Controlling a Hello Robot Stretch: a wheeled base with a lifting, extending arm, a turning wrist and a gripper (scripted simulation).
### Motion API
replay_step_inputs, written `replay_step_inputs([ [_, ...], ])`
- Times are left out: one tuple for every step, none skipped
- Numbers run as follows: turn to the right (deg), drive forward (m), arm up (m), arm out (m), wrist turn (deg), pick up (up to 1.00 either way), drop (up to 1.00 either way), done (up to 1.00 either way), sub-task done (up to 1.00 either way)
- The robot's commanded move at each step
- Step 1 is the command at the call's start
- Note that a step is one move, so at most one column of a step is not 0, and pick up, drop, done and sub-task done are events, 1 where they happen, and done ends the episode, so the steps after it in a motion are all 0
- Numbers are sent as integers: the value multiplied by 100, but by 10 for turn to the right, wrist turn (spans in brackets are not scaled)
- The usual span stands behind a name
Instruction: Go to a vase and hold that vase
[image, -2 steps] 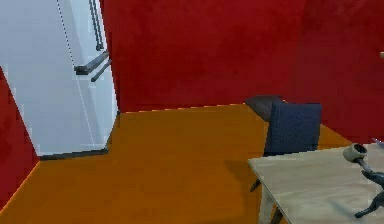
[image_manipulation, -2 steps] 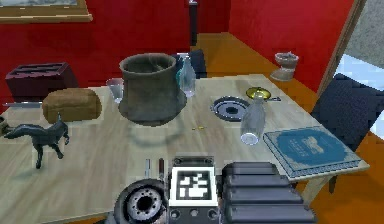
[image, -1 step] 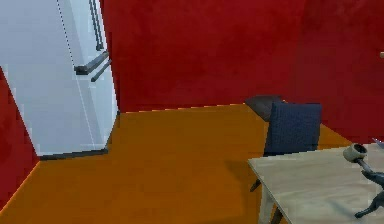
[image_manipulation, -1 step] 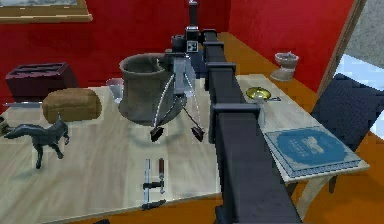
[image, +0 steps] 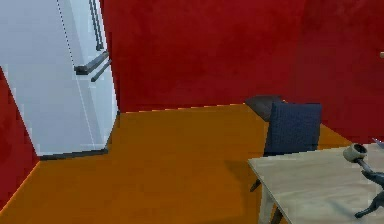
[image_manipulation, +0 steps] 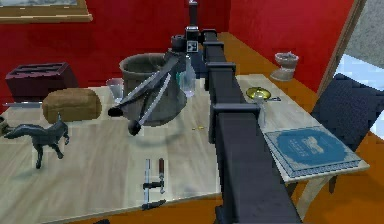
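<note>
As I can't tell whether the hand (image_manipulation: 138, 118) holds anything near the grey vessel (image_manipulation: 140, 68) on the worktop (image_manipulation: 100, 178), prob. best lift slowly w/o tilting.

Wide dark-grey vase (image_manipulation: 138, 72), upright, beside bread loaf (image_manipulation: 72, 104)

Home kitchen-diner. Evidence: tall white fridge (image: 65, 75) against red walls (image: 200, 50), orange floor (image: 160, 150). Wooden worktop (image_manipulation: 90, 180) carries bread loaf (image_manipulation: 72, 104), dark toaster (image_manipulation: 38, 78) and cutlery (image_manipulation: 152, 180). Dark chair (image: 293, 127) stands beside it.
</note>
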Motion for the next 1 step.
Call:
replay_step_inputs([
  [0, 0, 0, 0, 450, 0, 0, 0, 0],
])
